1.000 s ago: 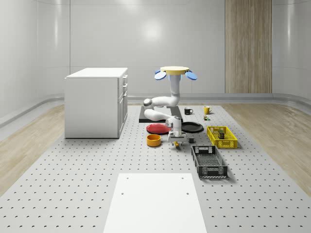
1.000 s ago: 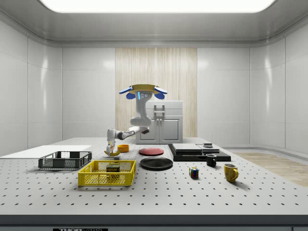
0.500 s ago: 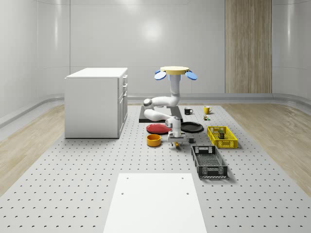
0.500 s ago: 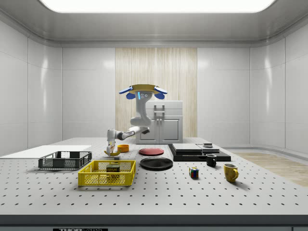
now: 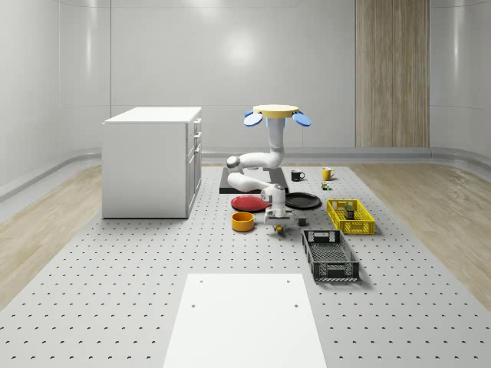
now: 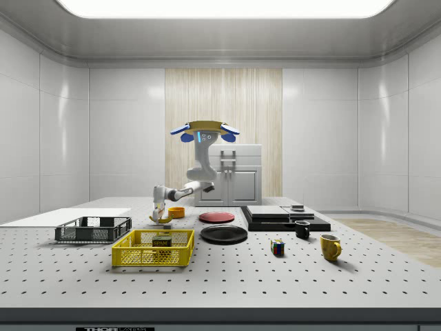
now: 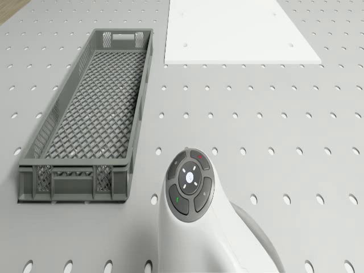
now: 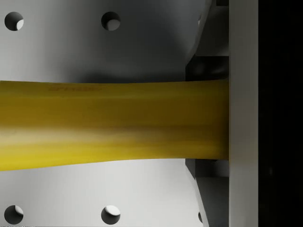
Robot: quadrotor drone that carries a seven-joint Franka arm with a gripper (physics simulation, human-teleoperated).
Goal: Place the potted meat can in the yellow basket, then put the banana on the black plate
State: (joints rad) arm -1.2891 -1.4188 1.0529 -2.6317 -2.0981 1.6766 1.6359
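Hovering above the far-middle of the perforated tabletop (image 5: 115,268), the drone (image 5: 278,112) reaches its arm (image 5: 261,162) down toward the near side. White cabinet (image 5: 152,161) stands at the whole-scene view's left; grey crate (image 5: 330,254) lies near the right. Yellow basket (image 5: 350,216) already contains the potted meat can (image 6: 162,242), so stage one appears complete. Black plate (image 5: 303,201) is bare, so stage two remains: the banana (image 8: 109,124) lies low at the tabletop, between the orange bowl (image 5: 242,221) and the grey crate, just near of the plate. Gripper (image 5: 279,223) is lowered onto the banana; in the wrist view the two fingers (image 8: 242,113) flank the fruit, but a closed grasp cannot be told.
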